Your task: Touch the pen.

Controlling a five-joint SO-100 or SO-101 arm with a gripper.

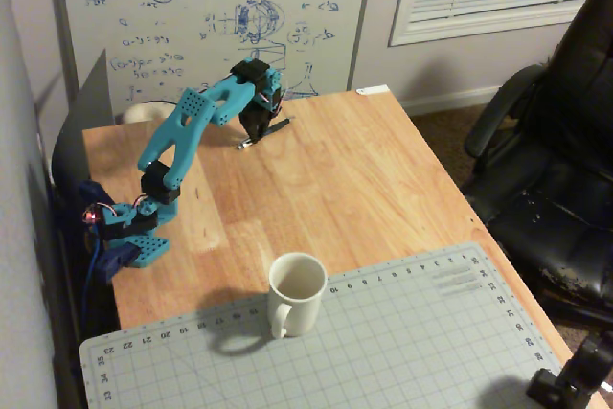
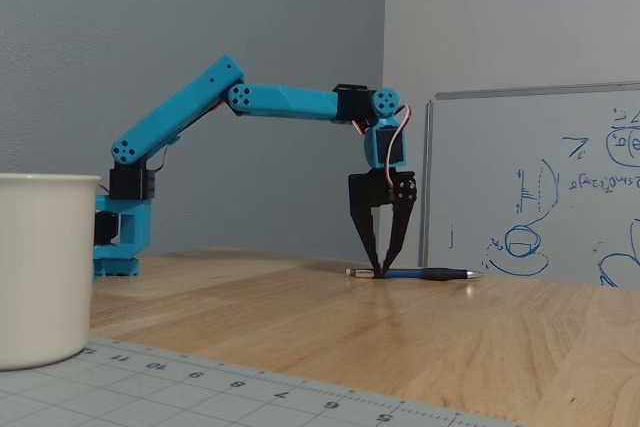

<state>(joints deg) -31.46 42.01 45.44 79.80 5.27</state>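
With jaws nearly closed and tips meeting on the pen [image 2: 420, 273], gripper [image 2: 381, 270] pointing straight down, touching near its left end in that fixed view. Pen flat on wooden table [image 1: 364, 179], before whiteboard [image 1: 211, 16].

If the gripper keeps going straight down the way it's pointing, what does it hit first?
The pen. The gripper points straight down with its fingertips closed together right at the pen lying on the wooden table, apparently already touching it, though exact depth is unclear.
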